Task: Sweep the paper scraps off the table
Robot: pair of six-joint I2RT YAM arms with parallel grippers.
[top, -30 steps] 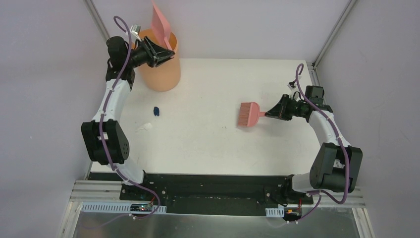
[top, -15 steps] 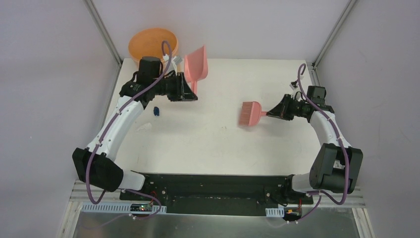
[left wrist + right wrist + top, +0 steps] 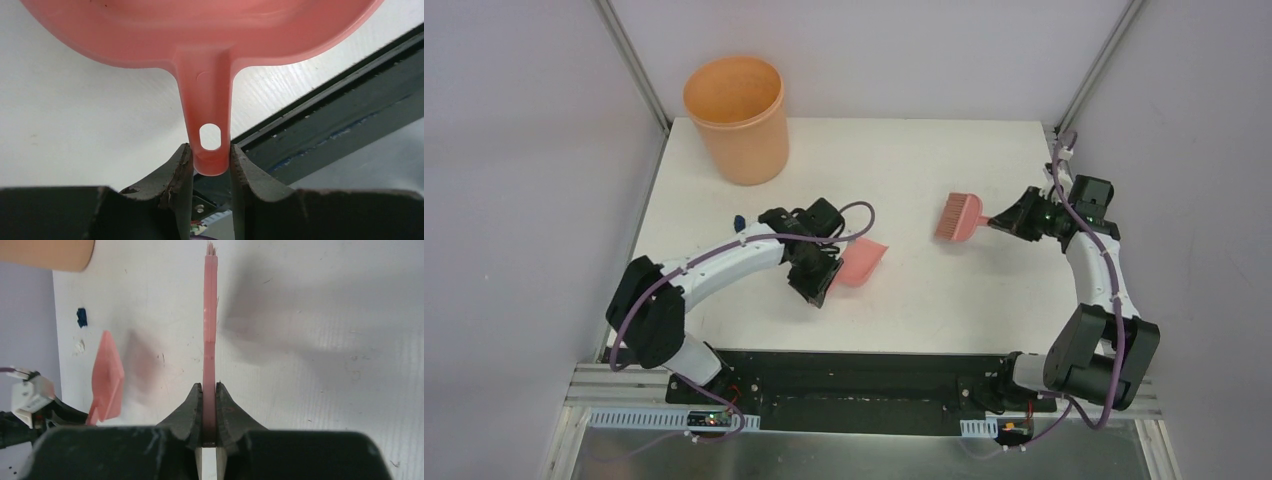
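1. Gripping the dustpan point(image 3: 200, 30) by its handle in the left end effector point(image 3: 211, 165); pinching the brush point(image 3: 210, 315) in the closed right end effector point(image 3: 209, 390).
2. May scoop nothing: pan mouth pointing about 2 o'clock, away from the blue scrap point(image 3: 81, 317).
3. May swivel the thin brush in that pinch once pressed to the bench point(image 3: 924, 150).
4. Locating the blue scrap on the bench: near, at 10 o'clock from the left end effector; well apart, at 9 o'clock from the right end effector, beyond the dustpan.

Bright, even light falls on the white table point(image 3: 904, 170). In the right wrist view, the brush point(image 3: 210, 315) casts a soft, blurred shadow.
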